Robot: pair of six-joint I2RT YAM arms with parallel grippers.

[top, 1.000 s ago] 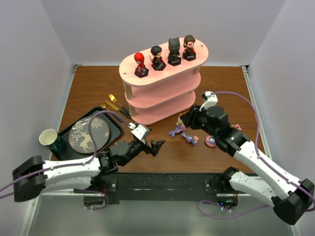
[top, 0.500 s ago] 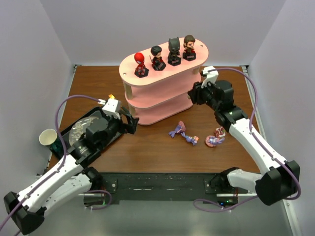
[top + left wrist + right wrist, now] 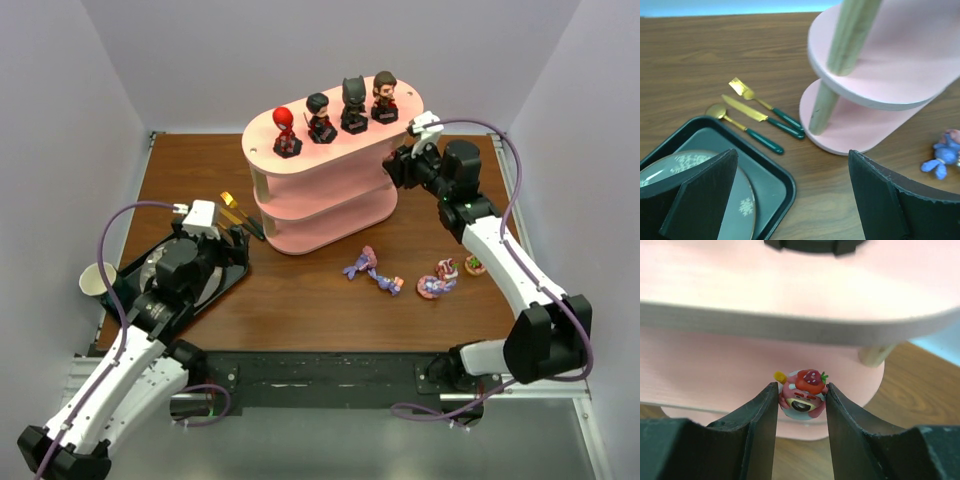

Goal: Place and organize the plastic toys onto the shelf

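Observation:
The pale pink three-tier shelf (image 3: 330, 190) stands mid-table. Several big-headed figures on black bases, among them a red one (image 3: 286, 131), stand on its top board. My right gripper (image 3: 393, 170) is shut on a small pink bear toy with a strawberry on its head (image 3: 803, 399), held at the right end of the shelf, level with the middle board (image 3: 715, 365). Purple and pink pony toys (image 3: 371, 270) (image 3: 438, 280) lie on the table in front of the shelf; one blue-purple toy (image 3: 942, 155) shows in the left wrist view. My left gripper (image 3: 240, 240) is open and empty, left of the shelf above the tray's edge.
A black tray (image 3: 230, 283) with a patterned plate (image 3: 690, 165) sits at the left. Gold and green cutlery (image 3: 760, 117) lies between the tray and the shelf. A cup (image 3: 97, 279) stands at the far left. A small green and pink item (image 3: 474, 265) lies at the right.
My right gripper rose a little by the shelf's right end with the pink bear toy. My left arm swung back left, from the table's middle to the tray.

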